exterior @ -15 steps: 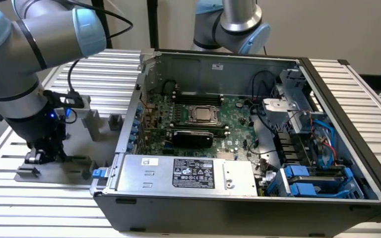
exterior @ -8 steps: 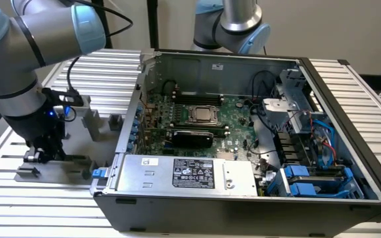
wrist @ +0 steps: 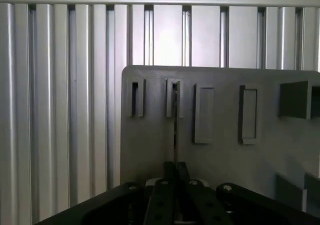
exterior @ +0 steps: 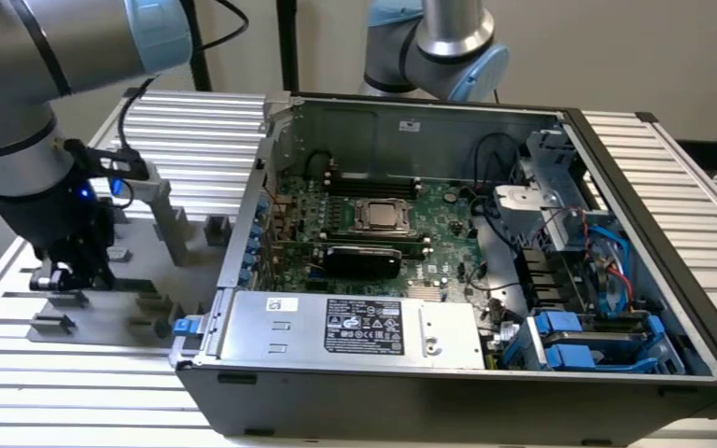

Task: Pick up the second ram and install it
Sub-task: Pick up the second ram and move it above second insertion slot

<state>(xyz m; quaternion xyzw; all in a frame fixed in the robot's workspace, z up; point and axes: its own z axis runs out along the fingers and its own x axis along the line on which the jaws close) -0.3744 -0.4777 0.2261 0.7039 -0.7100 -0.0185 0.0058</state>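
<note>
Pointing straight down, the claw (wrist: 176,171) pinches the second ram (wrist: 175,130).

Even diffuse light, sheen on slats (wrist: 65,110) beyond the jaws, faint shadows beside holder blocks (wrist: 204,114), the second ram (wrist: 175,130) a dark line pinched between the jaws, gripper (wrist: 175,167) shaded

The grey flat plastic holder plate (exterior: 147,271) lay on the silver slatted aluminium table (exterior: 72,392) near the exterior view's left edge, just beside the open dark metal computer case (exterior: 458,411). Inside the case the green motherboard (exterior: 446,219) lay on the floor, with the square silver CPU socket (exterior: 384,215) at its middle and the grey boxy power supply (exterior: 358,327) along the near wall. My black gripper (wrist: 175,177) hung over the plate, closed about the second ram (wrist: 175,130), which was on edge just above a grey slotted holder block (wrist: 169,102).
</note>
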